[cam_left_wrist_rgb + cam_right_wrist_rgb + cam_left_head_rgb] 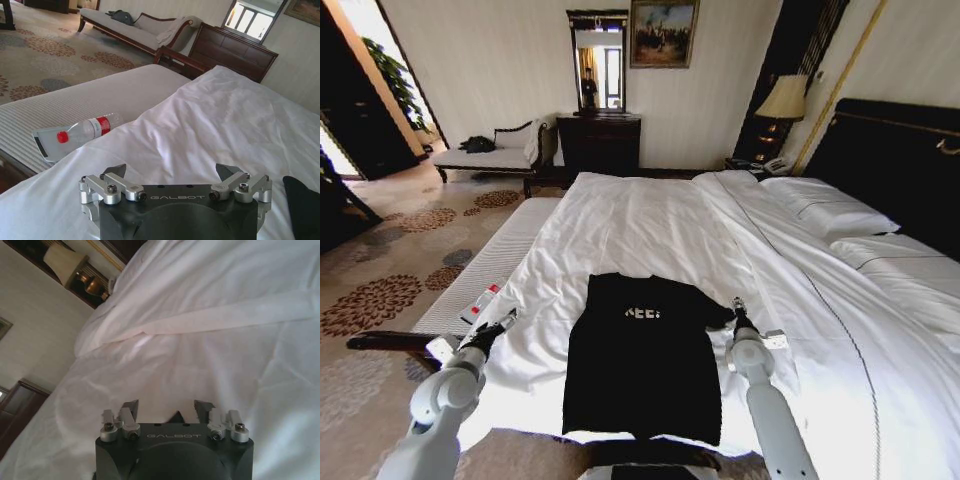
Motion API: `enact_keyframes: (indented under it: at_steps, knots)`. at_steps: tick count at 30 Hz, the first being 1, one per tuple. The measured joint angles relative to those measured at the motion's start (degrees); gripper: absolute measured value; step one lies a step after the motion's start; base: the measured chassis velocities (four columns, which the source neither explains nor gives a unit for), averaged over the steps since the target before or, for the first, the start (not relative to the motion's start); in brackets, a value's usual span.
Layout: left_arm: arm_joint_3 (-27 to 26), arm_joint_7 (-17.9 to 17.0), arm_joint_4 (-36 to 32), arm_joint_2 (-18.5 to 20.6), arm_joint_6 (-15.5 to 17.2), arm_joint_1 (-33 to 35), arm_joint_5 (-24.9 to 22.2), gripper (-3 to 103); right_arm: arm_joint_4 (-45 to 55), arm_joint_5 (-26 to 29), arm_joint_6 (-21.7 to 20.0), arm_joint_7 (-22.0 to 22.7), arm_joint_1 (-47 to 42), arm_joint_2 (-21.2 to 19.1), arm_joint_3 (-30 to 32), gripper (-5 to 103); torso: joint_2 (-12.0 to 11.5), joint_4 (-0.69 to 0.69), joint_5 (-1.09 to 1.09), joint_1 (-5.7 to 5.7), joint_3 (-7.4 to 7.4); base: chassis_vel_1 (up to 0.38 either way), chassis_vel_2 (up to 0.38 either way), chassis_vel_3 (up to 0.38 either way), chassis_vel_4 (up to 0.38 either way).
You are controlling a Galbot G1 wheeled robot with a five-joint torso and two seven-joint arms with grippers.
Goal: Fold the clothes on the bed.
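On the bed (650, 215) our T-shirt (640, 365) lay flat near the foot edge, apparently unfolded, so we judged all folding left; our left hand (172, 176) and right hand (166, 410) flanked it, fingers apart, holding nothing; both hands read "GALBOT"; chest lettering was unclear.

black T-shirt (642, 365), white lettering | white bed (650, 225) | bottle (85, 130): red cap, red label
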Motion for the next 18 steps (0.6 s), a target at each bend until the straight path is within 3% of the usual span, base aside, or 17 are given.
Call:
enact_keyframes:
  at_steps: [1,3,6,8,10,11,15,17,18]
  knots:
    - [0.0,0.0,0.0,0.0,0.0,0.0,0.0,100,0.0,0.0,0.0,0.0,0.0,0.0,0.0,60,0.0,0.0,0.0,0.0,0.0,0.0,0.0,0.0,0.0]
    - [0.5,0.0,-0.1,-0.3,0.0,-0.2,0.1,100,-0.7,0.0,0.0,-0.1,0.1,0.0,-0.1,71,0.0,0.0,0.01,0.0,0.0,0.0,0.0,0.0,0.0]
    - [1.2,-0.1,-0.2,-0.9,0.0,-0.2,0.6,100,-0.8,0.0,0.0,-0.5,-0.1,0.2,-0.2,57,0.0,0.0,-0.01,0.0,0.0,0.0,0.0,0.0,0.0]
    - [1.3,-0.1,-0.3,-1.0,0.0,-0.2,0.8,100,-0.8,0.0,0.0,-0.6,-0.2,0.2,-0.3,57,0.0,0.0,0.0,0.0,0.0,0.0,0.0,0.0,0.0]
    - [1.3,-0.2,-0.3,-1.1,0.0,-0.2,0.9,100,-0.5,0.0,0.0,-0.6,-0.4,0.3,-0.4,45,0.0,0.0,-0.01,0.0,0.0,0.0,0.0,0.0,0.0]
    - [1.3,-0.2,-0.3,-1.1,0.0,-0.2,0.9,100,-0.5,0.0,0.0,-0.6,-0.4,0.3,-0.4,45,0.0,0.0,-0.01,0.0,0.0,0.0,0.0,0.0,0.0]
    - [1.2,-0.2,-0.5,-1.2,0.1,0.0,1.1,100,0.3,0.0,0.0,-0.9,-0.8,0.4,-0.7,24,0.0,0.0,0.0,0.0,0.0,0.0,0.0,0.0,0.0]
    - [1.2,-0.3,-0.6,-1.3,0.1,0.1,1.1,100,0.5,0.0,0.0,-1.0,-0.9,0.4,-0.8,24,0.0,0.0,0.0,0.0,0.0,0.0,0.0,0.0,0.0]
    - [1.1,-0.3,-0.6,-1.3,0.1,0.2,1.2,100,0.5,0.0,0.0,-1.0,-0.9,0.4,-0.9,19,0.0,0.0,0.0,0.0,0.0,0.0,0.0,0.0,0.0]
